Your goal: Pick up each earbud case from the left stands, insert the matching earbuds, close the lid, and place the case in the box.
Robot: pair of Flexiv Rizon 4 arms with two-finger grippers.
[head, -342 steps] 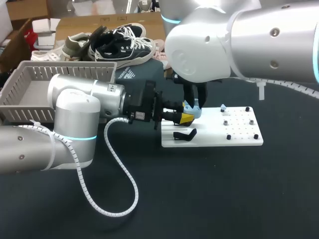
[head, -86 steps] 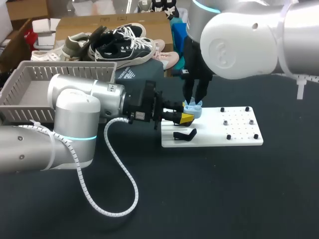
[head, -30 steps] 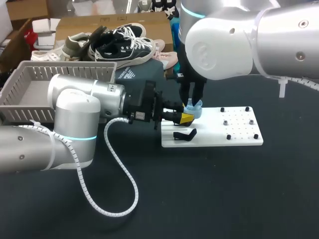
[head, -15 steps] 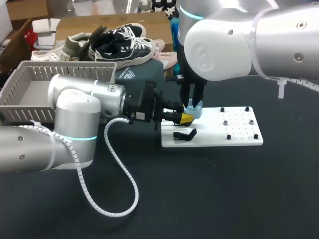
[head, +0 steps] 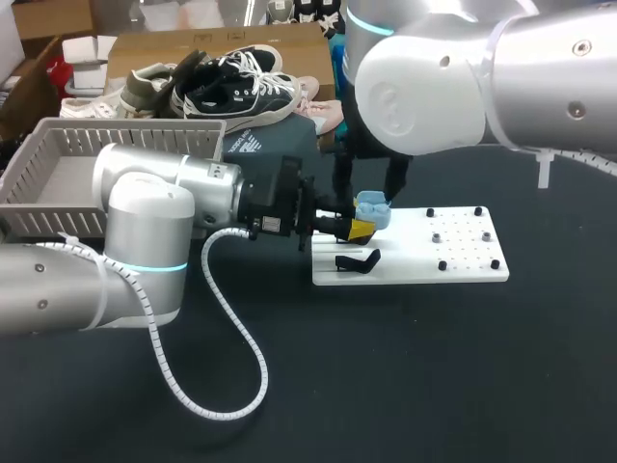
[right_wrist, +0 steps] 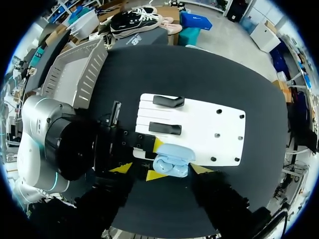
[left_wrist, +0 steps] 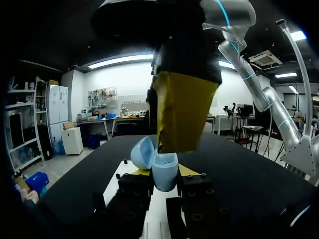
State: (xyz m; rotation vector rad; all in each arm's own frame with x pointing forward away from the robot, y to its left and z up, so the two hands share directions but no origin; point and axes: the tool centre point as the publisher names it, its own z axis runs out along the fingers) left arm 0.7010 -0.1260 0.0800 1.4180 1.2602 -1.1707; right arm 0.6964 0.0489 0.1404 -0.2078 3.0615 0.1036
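Over black table (head: pixel 434 386), pinched open blue earbud case (head: pixel 372 208) in left gripper (head: pixel 358 229) at stand board's (head: pixel 463 262) ten o'clock corner; hung right gripper (head: pixel 367 191) spread wide above. Yet to shut lid, reach ten o'clock basket (head: pixel 125 127).

bright, even light from overhead.
the white board (head: pixel 468 267) glares against the dark matte table (head: pixel 405 386); soft highlights streak the right arm (head: pixel 540 68); the earbud case (left_wrist: pixel 163 172) is lit above, shaded beneath.
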